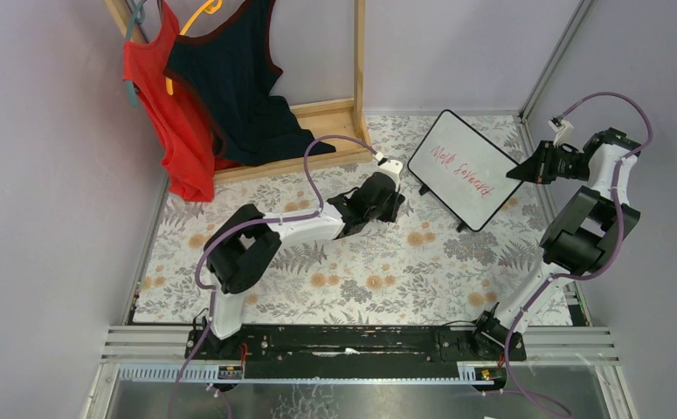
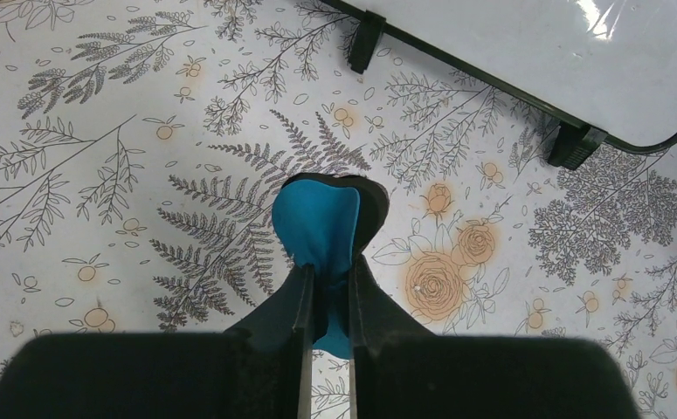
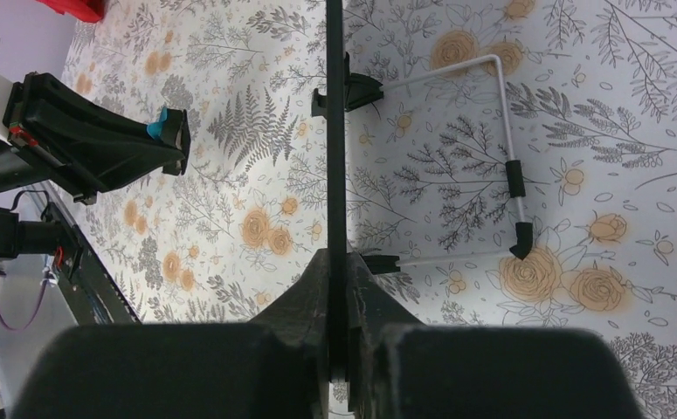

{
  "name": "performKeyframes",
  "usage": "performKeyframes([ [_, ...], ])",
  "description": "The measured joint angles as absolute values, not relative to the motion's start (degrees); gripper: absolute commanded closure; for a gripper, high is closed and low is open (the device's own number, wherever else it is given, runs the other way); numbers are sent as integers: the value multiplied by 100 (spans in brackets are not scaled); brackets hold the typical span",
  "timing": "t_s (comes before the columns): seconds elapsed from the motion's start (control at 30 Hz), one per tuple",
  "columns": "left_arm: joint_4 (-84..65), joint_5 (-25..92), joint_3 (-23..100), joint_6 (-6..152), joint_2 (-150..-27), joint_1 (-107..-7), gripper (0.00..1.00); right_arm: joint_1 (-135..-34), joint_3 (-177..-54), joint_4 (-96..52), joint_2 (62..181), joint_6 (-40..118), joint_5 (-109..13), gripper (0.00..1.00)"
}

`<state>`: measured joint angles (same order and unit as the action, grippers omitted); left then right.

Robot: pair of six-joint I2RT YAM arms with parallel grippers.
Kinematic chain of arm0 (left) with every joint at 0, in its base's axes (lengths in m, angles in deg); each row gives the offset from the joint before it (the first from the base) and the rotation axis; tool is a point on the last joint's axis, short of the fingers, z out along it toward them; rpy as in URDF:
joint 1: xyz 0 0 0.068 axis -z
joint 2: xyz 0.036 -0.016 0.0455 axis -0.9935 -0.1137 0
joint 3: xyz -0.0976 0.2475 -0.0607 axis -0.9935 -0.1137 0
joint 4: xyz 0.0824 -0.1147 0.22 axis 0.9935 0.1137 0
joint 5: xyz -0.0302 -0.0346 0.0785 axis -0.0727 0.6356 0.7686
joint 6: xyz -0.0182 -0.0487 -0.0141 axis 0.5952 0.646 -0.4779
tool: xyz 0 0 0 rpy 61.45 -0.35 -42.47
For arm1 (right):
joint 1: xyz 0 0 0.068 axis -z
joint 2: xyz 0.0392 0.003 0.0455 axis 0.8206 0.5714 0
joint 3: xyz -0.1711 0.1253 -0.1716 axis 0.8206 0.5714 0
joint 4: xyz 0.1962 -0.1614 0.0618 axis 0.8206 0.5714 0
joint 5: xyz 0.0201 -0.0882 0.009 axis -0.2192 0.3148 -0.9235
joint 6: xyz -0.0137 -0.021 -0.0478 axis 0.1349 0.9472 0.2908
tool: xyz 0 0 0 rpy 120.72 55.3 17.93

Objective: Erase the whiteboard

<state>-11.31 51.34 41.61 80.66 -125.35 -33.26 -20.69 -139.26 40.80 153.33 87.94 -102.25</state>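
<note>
The whiteboard (image 1: 464,168) stands tilted at the back right, with red handwriting on its face. My right gripper (image 1: 520,170) is shut on its right edge. In the right wrist view the board shows edge-on as a thin black line (image 3: 335,131) between the closed jaws (image 3: 338,288). My left gripper (image 1: 394,202) is shut on the small blue eraser (image 2: 319,229), just left of the board's lower corner and apart from it. The left wrist view shows the board's lower edge and black feet (image 2: 527,61) ahead.
A wooden rack (image 1: 358,61) with a red top (image 1: 170,113) and a dark top (image 1: 238,87) hanging stands at the back left. The board's wire stand (image 3: 509,157) sticks out behind it. Purple walls close both sides. A floral cloth (image 1: 352,271) covers the table.
</note>
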Motion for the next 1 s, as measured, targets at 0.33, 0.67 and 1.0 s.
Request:
performKeyframes([
  [0.33, -1111, 5105, 4253, 8064, -12535, -3326, 100, -2098, -13926, 4051, 15331, 8750, -10282, 100],
  [0.67, -1120, 4812, 4994, 7926, -12870, -3439, 100, -2098, -13926, 4121, 15333, 8890, -10280, 100],
  [1.0, -1146, 4240, 6563, 7498, -13585, -3903, 100, -2091, -13926, 4347, 15431, 9334, -10345, 100],
])
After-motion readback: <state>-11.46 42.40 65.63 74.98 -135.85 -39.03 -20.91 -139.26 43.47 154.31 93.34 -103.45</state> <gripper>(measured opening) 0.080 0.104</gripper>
